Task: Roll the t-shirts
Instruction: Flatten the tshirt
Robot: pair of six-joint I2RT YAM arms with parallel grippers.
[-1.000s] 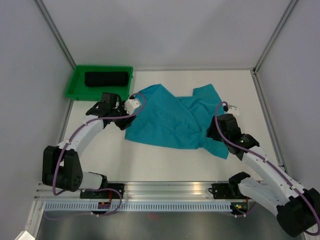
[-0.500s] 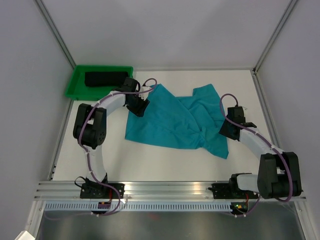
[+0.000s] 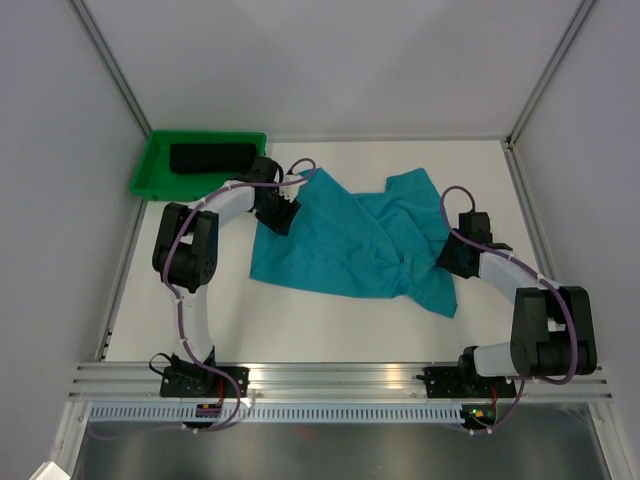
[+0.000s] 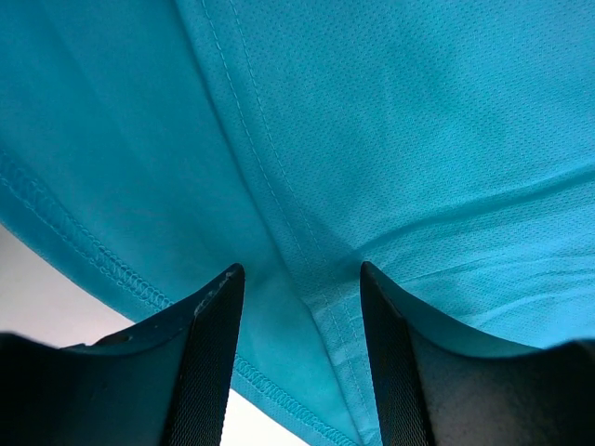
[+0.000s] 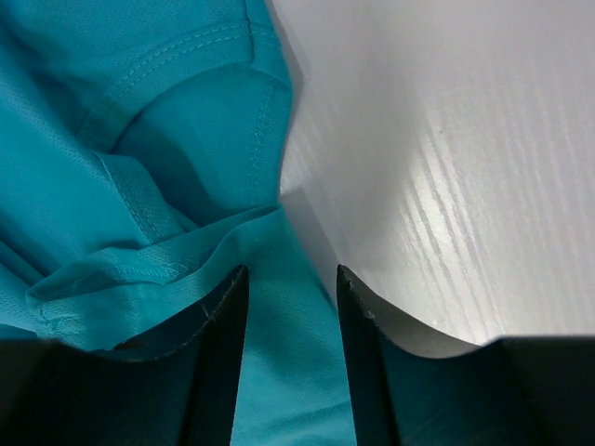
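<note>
The teal t-shirt (image 3: 350, 240) lies crumpled and partly folded over itself in the middle of the white table. The black t-shirt (image 3: 210, 157) is a roll inside the green tray. My left gripper (image 3: 283, 212) is down on the teal shirt's upper left edge. Its jaws stand open, with a seam and hem of the teal shirt (image 4: 372, 139) lying between the fingers (image 4: 209, 353). My right gripper (image 3: 450, 255) is at the shirt's right edge, open. One strip of teal cloth (image 5: 139, 139) runs between its fingers (image 5: 218, 362).
The green tray (image 3: 150, 172) sits at the far left corner against the wall. Grey walls and metal posts close in the table (image 3: 330, 320) on three sides. Bare white tabletop (image 5: 446, 139) lies just right of the right gripper.
Both arms have moved a short way across and down to the teal shirt, the left to its upper left edge, the right to its right edge. Over the last half second they barely moved.
</note>
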